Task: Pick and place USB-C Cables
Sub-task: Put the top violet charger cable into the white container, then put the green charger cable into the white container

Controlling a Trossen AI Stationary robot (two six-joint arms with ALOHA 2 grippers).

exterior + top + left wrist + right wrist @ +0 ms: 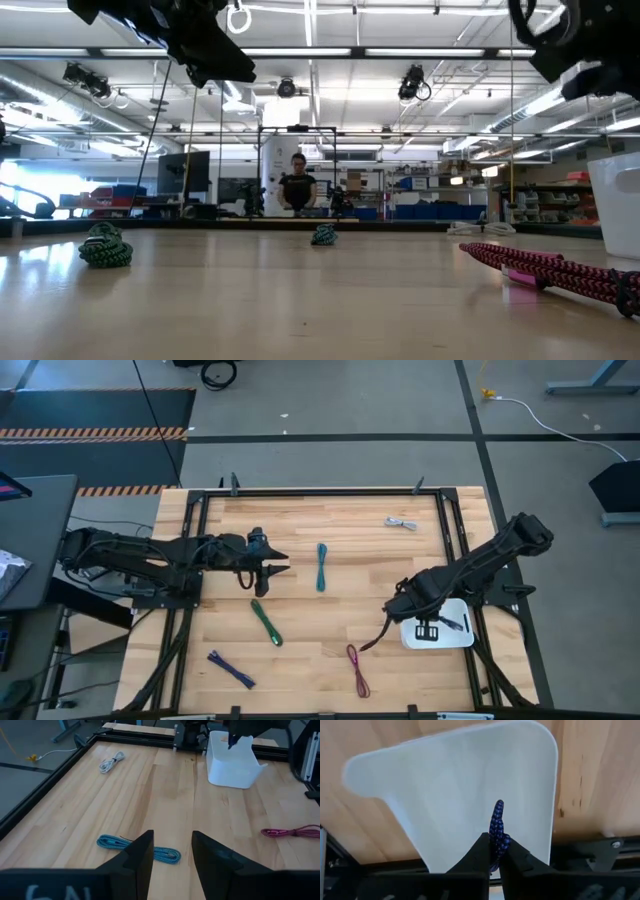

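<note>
From above, the right gripper [428, 622] hangs over the white bin [440, 630] at the lower right of the frame, poised there because the cable it carries is meant to drop inside. The left gripper [272, 563] waits left of centre, just beside the teal cable [321, 566]. The green cable [265, 622] lies below it, a blue cable [231, 669] at the lower left, the maroon cable [357, 669] at bottom centre, and the pale grey cable [401, 523] at the upper right, all scattered well apart so each can be taken singly.

At table height, the green bundle shows at the left, the teal one at mid-frame and the maroon one along the right edge, all flat on the wooden table [300, 300]. A person [298, 186] stands far behind.

In the left wrist view, the left arm's fingers [142, 857] stand spread with nothing between them, and the teal cable lies just beyond their tips, probably the next pick.

In the right wrist view, the right arm's fingers [481, 852] are pressed together, pinching a purple-blue cable [497, 827] directly over the bin's white floor, so a release here should land it inside.
</note>
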